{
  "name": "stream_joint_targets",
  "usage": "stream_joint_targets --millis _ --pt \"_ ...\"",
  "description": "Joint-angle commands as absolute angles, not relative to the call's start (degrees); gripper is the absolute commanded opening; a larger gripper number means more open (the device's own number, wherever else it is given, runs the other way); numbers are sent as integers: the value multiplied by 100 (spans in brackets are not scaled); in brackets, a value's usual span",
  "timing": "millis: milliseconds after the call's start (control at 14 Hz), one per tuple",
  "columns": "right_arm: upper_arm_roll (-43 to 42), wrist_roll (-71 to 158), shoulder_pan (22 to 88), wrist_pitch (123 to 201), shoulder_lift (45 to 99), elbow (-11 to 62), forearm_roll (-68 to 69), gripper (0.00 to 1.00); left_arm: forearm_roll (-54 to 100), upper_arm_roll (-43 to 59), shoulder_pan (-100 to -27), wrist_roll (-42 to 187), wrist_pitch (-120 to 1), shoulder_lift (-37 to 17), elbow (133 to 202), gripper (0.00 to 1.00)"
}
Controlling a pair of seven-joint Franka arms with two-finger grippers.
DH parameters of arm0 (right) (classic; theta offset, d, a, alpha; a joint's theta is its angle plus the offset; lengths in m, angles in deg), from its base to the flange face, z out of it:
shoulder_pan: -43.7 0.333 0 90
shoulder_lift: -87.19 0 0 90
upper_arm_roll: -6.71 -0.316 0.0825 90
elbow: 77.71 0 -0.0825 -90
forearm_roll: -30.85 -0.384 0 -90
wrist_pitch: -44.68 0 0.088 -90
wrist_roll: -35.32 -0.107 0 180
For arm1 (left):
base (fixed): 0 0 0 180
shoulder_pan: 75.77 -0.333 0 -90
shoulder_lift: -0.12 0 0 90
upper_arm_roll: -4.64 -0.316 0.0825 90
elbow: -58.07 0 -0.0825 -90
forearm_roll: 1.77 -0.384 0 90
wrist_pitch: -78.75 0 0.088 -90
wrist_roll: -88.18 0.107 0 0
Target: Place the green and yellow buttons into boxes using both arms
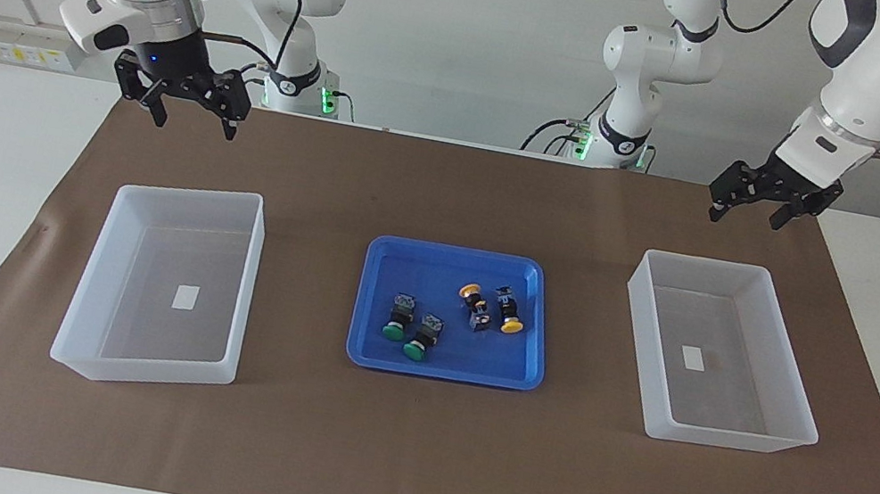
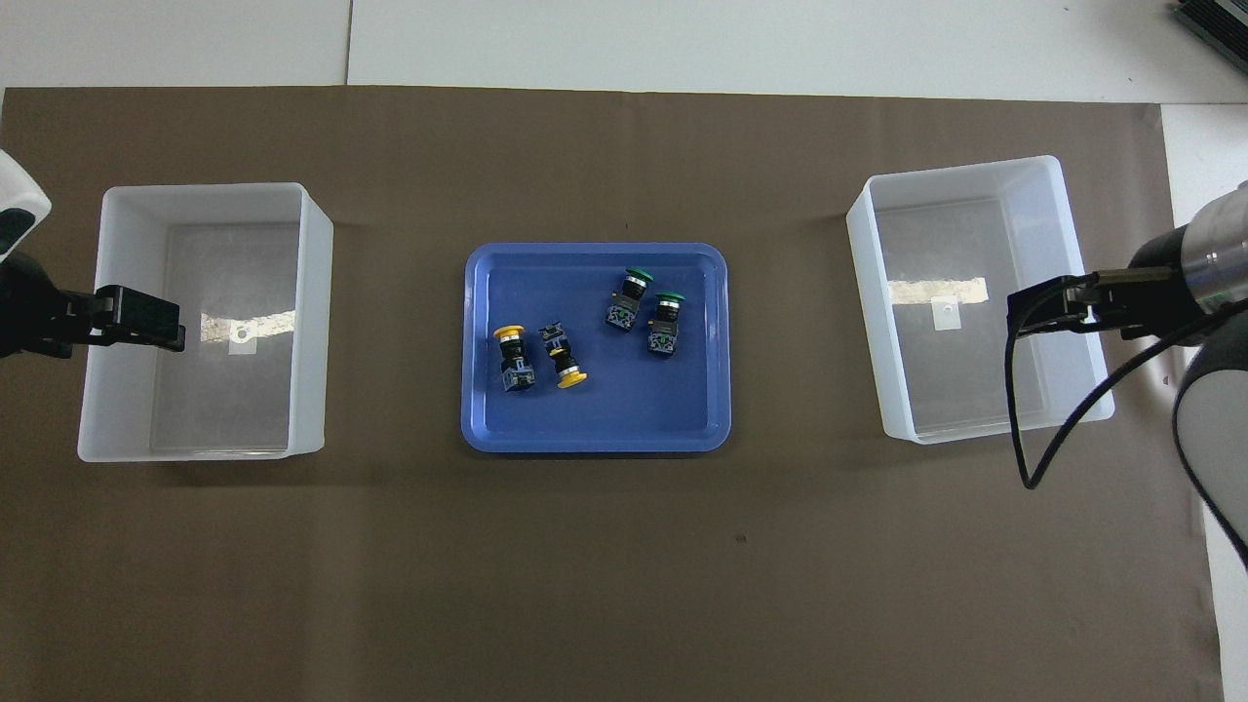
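- Bins: one box (image 1: 166, 285) toward the right arm's end and another box (image 1: 720, 355) toward the left arm's end are seen holding only labels.
- Blue tray (image 1: 443, 370) between them: two green buttons (image 1: 409, 328) and two yellow buttons (image 1: 491, 308) are held.
- Right gripper (image 1: 192, 115) and left gripper (image 1: 750, 209): both are raised with jaws spread in the facing view; overhead, only their tips are shown over the boxes.

I see four buttons lying on their sides, well apart from both sets of fingers. The two green buttons (image 1: 409, 330) lie side by side, close together, caps pointing away from the robots. The two yellow buttons (image 1: 491, 308) lie side by side, caps pointing opposite ways. One box (image 1: 249, 250) sits below my right fingers (image 1: 156, 112), the other box (image 1: 649, 320) below my left fingers (image 1: 780, 218), both open-topped and upright.
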State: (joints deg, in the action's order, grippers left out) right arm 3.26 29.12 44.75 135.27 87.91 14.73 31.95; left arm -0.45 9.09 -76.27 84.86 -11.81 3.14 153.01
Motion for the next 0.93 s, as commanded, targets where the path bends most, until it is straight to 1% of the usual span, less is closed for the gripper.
stream_joint_targets --millis 0,143,857 --pt "301 2960 4431 13617 8841 1571 3085 100 -54 956 -7665 8538 -908 372 15003 100" --pt "301 2987 4414 13617 8833 1572 3085 100 -28 956 -7665 8546 -712 363 14913 100" --pt "310 3039 4352 13661 8833 1563 3076 100 -28 947 -7683 8528 -922 398 15053 100"
